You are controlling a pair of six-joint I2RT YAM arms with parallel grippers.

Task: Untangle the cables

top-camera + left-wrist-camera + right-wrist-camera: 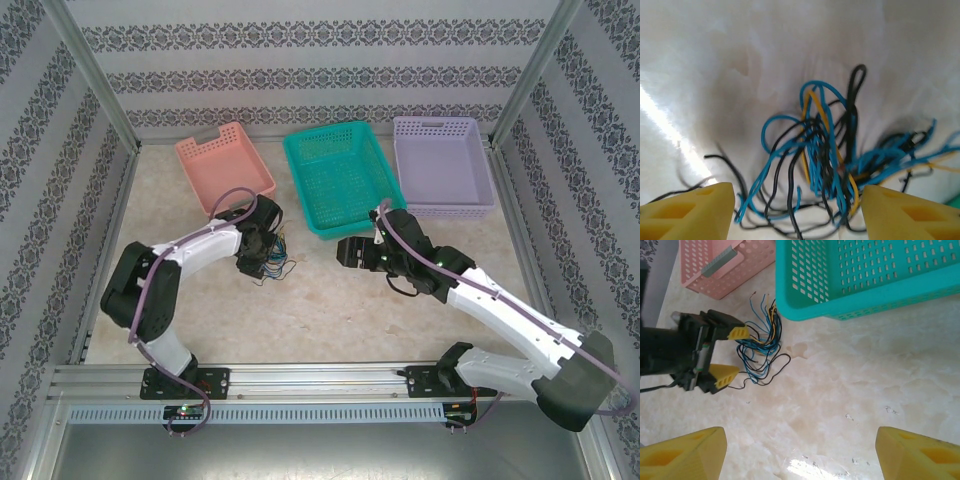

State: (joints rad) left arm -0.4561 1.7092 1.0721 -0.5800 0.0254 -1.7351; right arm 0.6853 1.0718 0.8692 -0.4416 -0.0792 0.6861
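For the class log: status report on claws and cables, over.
Left claw open, at the cables. Right claw open, empty, apart. Cables one tangle beside teal basket.

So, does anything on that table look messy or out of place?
Yes: the cables lie in a knotted heap on the table beside the teal basket, black, blue and yellow strands looped through each other. The left gripper sits open at the heap.

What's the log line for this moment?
left gripper: open, at the cables | right gripper: open, over bare table | cables: tangled, beside green basket
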